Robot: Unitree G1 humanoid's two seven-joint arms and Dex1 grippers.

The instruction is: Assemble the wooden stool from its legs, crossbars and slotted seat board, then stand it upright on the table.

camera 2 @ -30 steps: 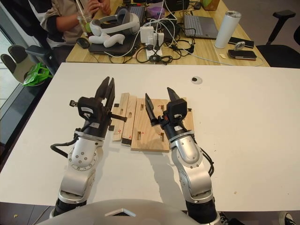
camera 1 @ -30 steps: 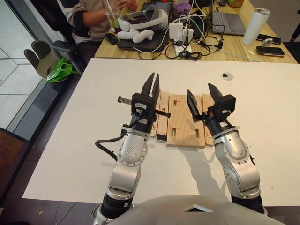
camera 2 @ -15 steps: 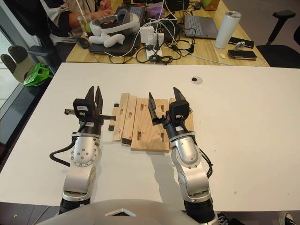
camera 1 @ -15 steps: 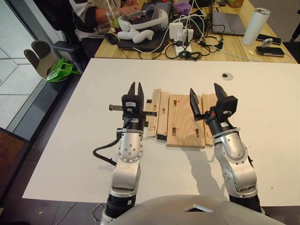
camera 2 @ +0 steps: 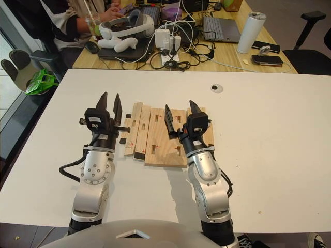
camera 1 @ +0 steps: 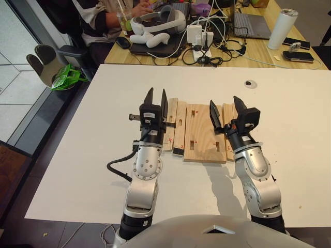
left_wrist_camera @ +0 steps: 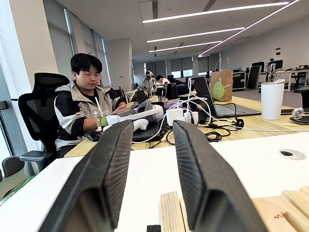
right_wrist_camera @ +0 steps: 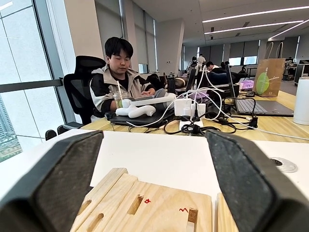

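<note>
The stool was not yet assembled. Its parts lay flat and side by side about midway between the table's (camera 1: 289, 170) near and far edges. The slotted seat board (camera 1: 200, 135) sat in the middle. Two narrow slotted strips (camera 1: 176, 124) touched each other just beside it, toward the table's left edge. Another narrow strip (camera 1: 229, 138) lay on the side toward the right edge. From this angle it could not be told which strips were legs and which were crossbars.

The left gripper (camera 1: 156, 98) hung over the left-hand strips with its fingers (left_wrist_camera: 108, 164) a little apart and holding nothing. The right gripper (camera 1: 225, 109) hung over the seat board's right-hand side with its fingers (right_wrist_camera: 58, 179) spread wide, also holding nothing.

The wood looked plain, stiff and light, so it would probably neither bend nor crush under a firm pinch. The smooth faces might slip, though, and the flat pieces offered little edge to get under. The narrow strips seemed best taken across their width, near mid-length, so they would not swing. The seat board looked too broad to span. A pinch over one of its long edges, or through a slot, appeared the better hold.
</note>
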